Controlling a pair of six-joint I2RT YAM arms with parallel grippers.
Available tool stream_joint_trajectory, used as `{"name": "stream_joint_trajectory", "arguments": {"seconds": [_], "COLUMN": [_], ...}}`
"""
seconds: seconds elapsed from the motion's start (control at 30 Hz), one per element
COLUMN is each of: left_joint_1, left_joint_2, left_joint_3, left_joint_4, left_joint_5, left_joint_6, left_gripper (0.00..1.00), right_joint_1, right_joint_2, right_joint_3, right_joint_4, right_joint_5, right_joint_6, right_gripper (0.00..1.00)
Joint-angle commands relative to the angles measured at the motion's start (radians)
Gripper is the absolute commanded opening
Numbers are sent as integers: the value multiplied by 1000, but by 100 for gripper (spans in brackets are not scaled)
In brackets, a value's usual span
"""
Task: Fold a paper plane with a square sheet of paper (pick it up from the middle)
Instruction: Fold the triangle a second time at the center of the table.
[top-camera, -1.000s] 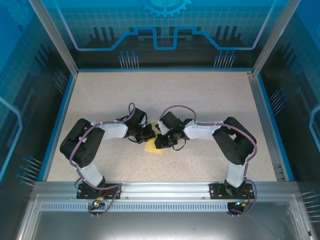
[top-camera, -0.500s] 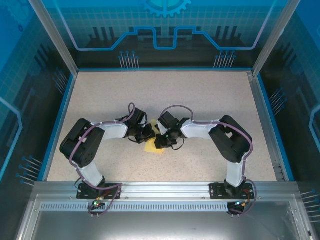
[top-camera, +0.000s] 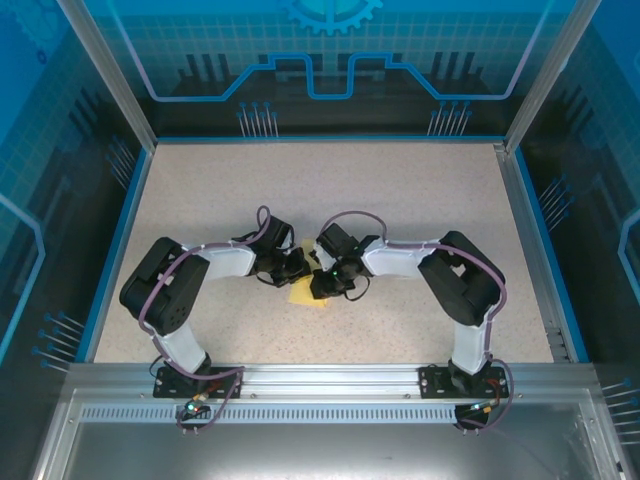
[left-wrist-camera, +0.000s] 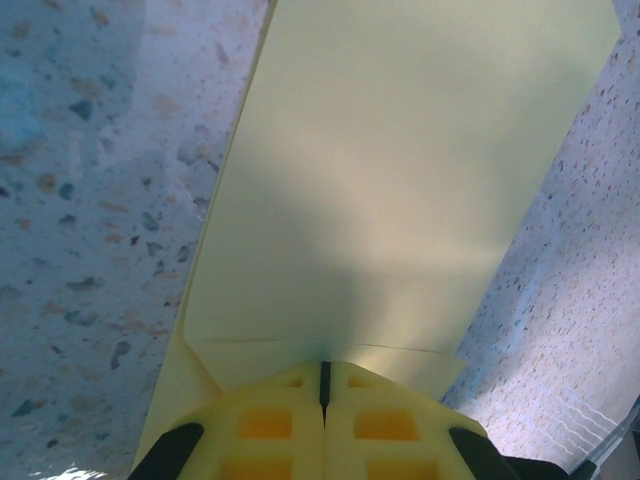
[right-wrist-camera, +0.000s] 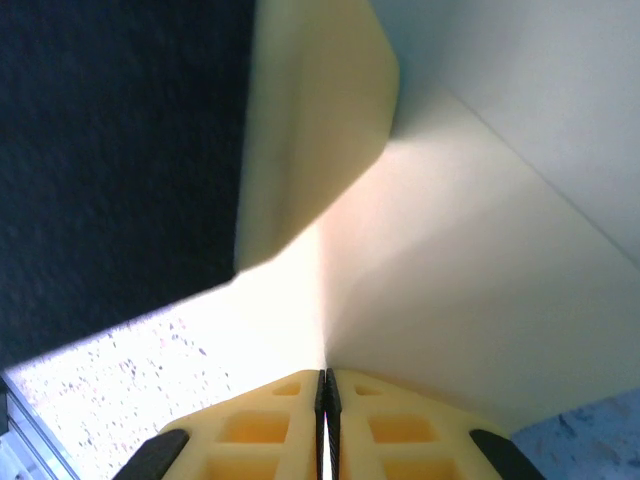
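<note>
Speckled beige worktop (top-camera: 400, 200) sits between blue walls (top-camera: 60, 150), with a metal rail (top-camera: 330, 378) along its near edge carrying both arm bases.

The left hand (left-wrist-camera: 323, 375) is clenched, its yellow pads (left-wrist-camera: 270, 420) pressed together along a thin seam. The tips meet the near edge of the sheet of paper (left-wrist-camera: 400, 180); whether they pinch it or only press on it I cannot tell. From those tips the sheet runs away as a long band with two parallel edges. Its long axis leans to the right of the hand's line and its far end is cut on a slant. A small folded flap lies across it right at the tips.

The right hand (right-wrist-camera: 322, 385) is clenched on the sheet. A crease rises from the seam between its pads, and the paper bends up on both sides. A dark blurred mass (right-wrist-camera: 110, 150) stands close on the left of that wrist view.

From above, both hands meet beyond the middle of the rail and cover most of the sheet. A pale yellow corner pokes out from under them toward the rail. Purple cables (top-camera: 352, 214) loop over both wrists.
</note>
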Motion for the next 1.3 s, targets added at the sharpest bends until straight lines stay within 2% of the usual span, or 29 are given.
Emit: {"name": "stream_joint_trajectory", "arguments": {"seconds": [0.0,0.4,0.67,1.07,1.17,1.27], "left_joint_1": [-1,-1,-1,-1,-1,-1], "left_joint_2": [53,43,38,36,33,23], "left_joint_3": [-50,-49,-44,-29,-22,-25], "left_joint_4": [-100,-98,-93,-95,-97,-84], "left_joint_5": [-81,-84,-72,-57,-46,-27], "left_joint_6": [-28,-22,-20,-35,-28,-23], "left_gripper": [6,5,5,5,6,7], "right_joint_1": [2,1,0,23,-13,-68], "right_joint_2": [-21,-94,-198,-82,-109,-157], "right_joint_3": [-55,-143,-125,-46,-58,-94], "right_joint_4": [-92,-74,42,50,62,99], "right_joint_5": [-48,-20,38,60,69,59], "right_joint_6": [-24,-31,-2,16,52,64], "right_gripper": [12,12,12,13,15,24]}}
